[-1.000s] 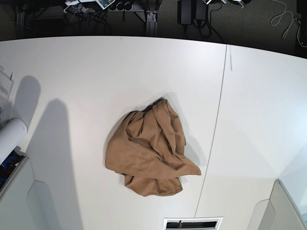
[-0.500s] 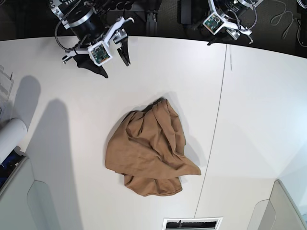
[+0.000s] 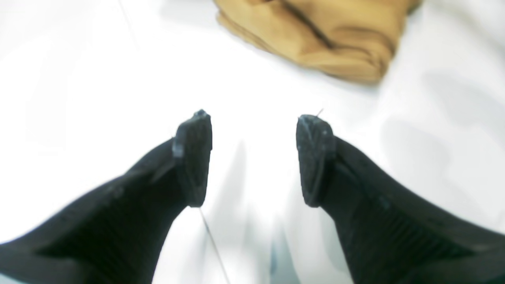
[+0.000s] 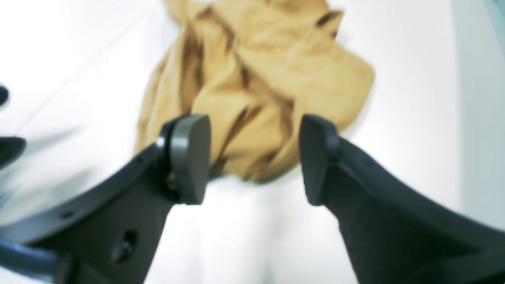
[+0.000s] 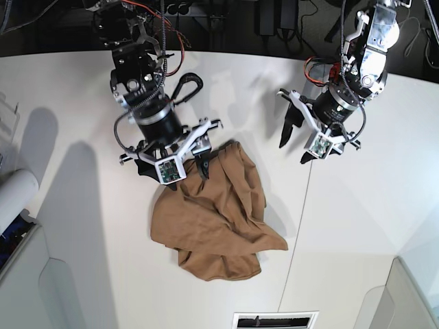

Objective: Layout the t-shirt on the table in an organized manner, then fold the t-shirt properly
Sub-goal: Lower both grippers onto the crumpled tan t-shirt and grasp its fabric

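T-shirt (image 5: 216,219) crumpled (tan-brown) on white table (image 5: 82,103)

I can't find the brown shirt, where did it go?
In the base view the t-shirt lies crumpled mid-table, just left of the dark seam, with the open right tool at its top edge.

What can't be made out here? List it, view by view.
- Base view: the right gripper hides the t-shirt's far edge; sleeves and collar are lost in the crumple.
- Left wrist view: the t-shirt is cut off by the top edge.
- Right wrist view: blur hides the fabric detail.
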Available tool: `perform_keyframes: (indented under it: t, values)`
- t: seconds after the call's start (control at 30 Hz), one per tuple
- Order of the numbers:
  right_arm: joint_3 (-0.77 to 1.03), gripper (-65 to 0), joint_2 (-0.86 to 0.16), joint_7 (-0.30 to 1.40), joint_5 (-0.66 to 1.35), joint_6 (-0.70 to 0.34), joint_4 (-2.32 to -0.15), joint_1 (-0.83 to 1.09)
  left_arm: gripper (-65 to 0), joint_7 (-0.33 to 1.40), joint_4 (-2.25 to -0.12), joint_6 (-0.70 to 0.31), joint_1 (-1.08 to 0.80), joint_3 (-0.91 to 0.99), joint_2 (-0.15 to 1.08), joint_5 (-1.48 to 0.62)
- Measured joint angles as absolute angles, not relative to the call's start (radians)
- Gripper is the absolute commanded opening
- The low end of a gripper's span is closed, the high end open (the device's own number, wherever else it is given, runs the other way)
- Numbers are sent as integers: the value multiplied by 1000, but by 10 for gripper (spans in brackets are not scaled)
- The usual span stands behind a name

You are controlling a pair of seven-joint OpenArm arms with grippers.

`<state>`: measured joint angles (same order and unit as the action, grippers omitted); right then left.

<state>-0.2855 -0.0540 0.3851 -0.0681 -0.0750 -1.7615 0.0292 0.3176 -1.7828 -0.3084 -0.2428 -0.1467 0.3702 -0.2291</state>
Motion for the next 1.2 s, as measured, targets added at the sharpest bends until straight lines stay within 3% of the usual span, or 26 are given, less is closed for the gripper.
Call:
perform_keyframes:
  t: [0.3, 0.83, 1.03, 1.1, 1.2]
  values:
    - [-284, -296, 15, 382, -173, 43, -1495, -150, -288, 316, -1586, -324, 7, -148, 276, -281]
    - [-282, -296, 14, 358, -196, 45, -1334, -200, -288, 314, -1047, -359, 342, -148, 96, -297]
    - [-282, -296, 14, 361, -196, 46, -1334, -200, -290, 284, -998, -359, 379, -148, 85, -296]
    - [-282, -296, 14, 360, -196, 46, -1334, -200, -363, 284, -995, -360, 397, -148, 85, -299]
    - [-282, -296, 14, 360, -196, 46, -1334, -198, -624, 282, -995, -379, 429, -147, 80, -308]
